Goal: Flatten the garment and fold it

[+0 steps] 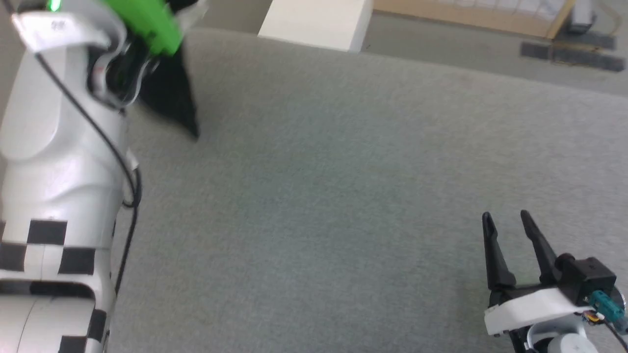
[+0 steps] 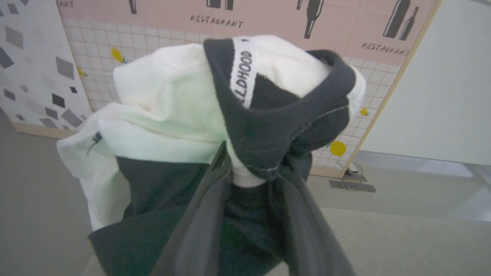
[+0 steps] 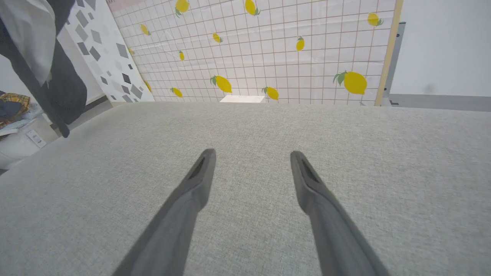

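The garment is a bunched black-and-white T-shirt, lifted in the air with its white lettered band on top. My left gripper is shut on a black fold of it, and cloth hides the fingertips. In the head view a black corner of the garment hangs below my left wrist, above the grey cloth-covered table. From the right wrist view the garment dangles at the upper left. My right gripper stands open at the table's near right, holding nothing.
A white box stands past the table's far edge. Beyond it rises a wall panel printed with lemons. A pile of clothes lies off the table's left side. My pale left forearm covers the head view's left.
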You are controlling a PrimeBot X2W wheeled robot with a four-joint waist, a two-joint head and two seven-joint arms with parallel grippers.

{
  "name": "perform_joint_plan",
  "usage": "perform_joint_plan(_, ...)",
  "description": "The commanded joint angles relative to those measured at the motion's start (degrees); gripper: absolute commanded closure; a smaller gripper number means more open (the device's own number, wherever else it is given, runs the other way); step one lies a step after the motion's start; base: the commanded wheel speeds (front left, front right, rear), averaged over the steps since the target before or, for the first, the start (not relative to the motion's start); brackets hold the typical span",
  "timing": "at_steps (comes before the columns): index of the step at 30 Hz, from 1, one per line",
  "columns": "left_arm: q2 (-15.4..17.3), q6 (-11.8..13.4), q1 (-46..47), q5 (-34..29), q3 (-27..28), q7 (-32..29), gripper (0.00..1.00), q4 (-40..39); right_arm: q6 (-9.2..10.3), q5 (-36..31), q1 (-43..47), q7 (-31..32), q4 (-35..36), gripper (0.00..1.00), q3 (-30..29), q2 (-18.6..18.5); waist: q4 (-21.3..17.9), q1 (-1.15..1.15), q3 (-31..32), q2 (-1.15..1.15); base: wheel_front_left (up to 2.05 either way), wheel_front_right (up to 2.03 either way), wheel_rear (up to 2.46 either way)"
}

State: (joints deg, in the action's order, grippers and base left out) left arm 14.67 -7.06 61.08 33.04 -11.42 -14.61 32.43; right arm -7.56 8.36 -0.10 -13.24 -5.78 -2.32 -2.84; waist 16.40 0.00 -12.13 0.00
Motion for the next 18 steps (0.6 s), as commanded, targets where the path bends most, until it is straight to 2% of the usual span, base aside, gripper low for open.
perform_joint_plan(1,-0.32,-0.41,2.06,1.17,-1.95,-0.29,1.0,-2.34,0.08,0.78,-0.53,-0.81,-0.86,0.0,0.16,-0.04,-3.85,0.0,3.85,0.0,0.0,0.0,0.0)
perform_joint_plan(6,-1.59,-0.42,5.38,6.27,-7.36,-0.87,1.0,-8.96,0.08,2.26,-0.43,-1.55,-3.14,0.0,0.91,-0.04,-8.67,0.0,6.78,0.0,0.0,0.0,0.0)
perform_joint_plan(12,-3.74,-0.42,5.61,9.16,-12.5,-2.96,1.0,-12.28,0.08,3.16,-0.09,-1.72,-3.5,0.0,0.31,-0.04,-14.08,0.0,8.46,0.0,0.0,0.0,0.0)
perform_joint_plan(18,-5.42,-0.42,-1.45,10.99,-19.48,-5.34,1.0,-12.11,0.08,3.33,0.81,-1.74,-2.88,0.0,-1.11,-0.04,-17.47,0.0,8.66,0.0,0.0,0.0,0.0)
